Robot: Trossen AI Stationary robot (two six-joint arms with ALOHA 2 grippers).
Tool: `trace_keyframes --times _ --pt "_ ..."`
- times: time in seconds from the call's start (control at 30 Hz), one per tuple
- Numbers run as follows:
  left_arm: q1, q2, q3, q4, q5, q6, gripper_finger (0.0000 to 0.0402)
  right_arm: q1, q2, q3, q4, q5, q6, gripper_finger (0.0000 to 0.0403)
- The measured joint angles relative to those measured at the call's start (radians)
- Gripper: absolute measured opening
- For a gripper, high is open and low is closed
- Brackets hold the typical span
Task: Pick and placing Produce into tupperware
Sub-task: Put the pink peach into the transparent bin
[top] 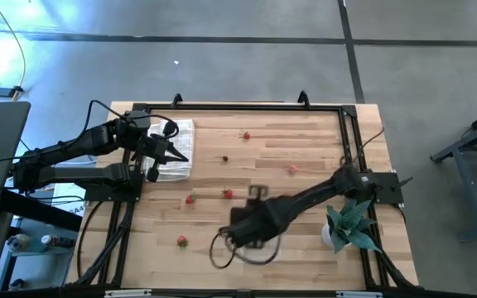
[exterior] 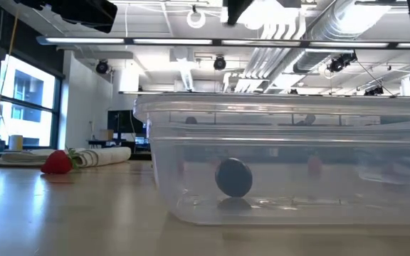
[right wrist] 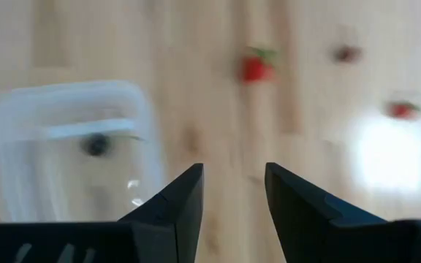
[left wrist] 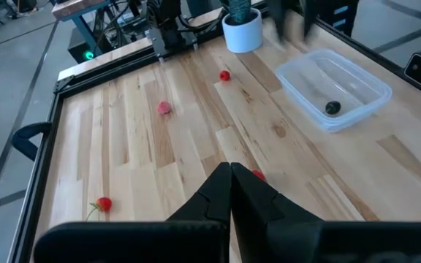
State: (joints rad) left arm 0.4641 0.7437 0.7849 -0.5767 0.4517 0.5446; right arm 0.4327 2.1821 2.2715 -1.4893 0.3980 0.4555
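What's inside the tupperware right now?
One dark round berry sits on the floor of the tupperware; the left wrist view shows the same. The red pieces lie outside on the table. From above, the right arm covers the container.

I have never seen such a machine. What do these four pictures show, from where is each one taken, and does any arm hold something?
This is a robot with two dark arms at a light wooden table. One picture looks down from above, one looks level across the tabletop, and two come from cameras on the wrists.

The left gripper waits, shut and empty, over a white checked cloth. The right gripper is open and empty, next to the clear plastic rectangular container. One small dark round berry lies inside the container.

Small red berries lie scattered on the table. A teal spiky plant in a white pot stands near the right arm's base.

So nothing is held now.
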Motion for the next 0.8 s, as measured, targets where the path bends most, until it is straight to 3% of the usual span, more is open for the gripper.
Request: trace_keyframes --times 0.3,0.57,0.8 --pt "0.0 0.0 0.0 0.0 0.0 0.0 0.0001 -0.189 -0.353 -0.247 -0.054 0.05 0.232 0.014" --pt "0.0 0.0 0.0 0.0 0.0 0.0 0.0001 -0.453 -0.585 -0.576 -0.012 -0.087 0.358 0.014" --pt "0.0 0.0 0.0 0.0 0.0 0.0 0.0001 -0.602 -0.717 -0.988 0.293 -0.267 0.388 0.014"
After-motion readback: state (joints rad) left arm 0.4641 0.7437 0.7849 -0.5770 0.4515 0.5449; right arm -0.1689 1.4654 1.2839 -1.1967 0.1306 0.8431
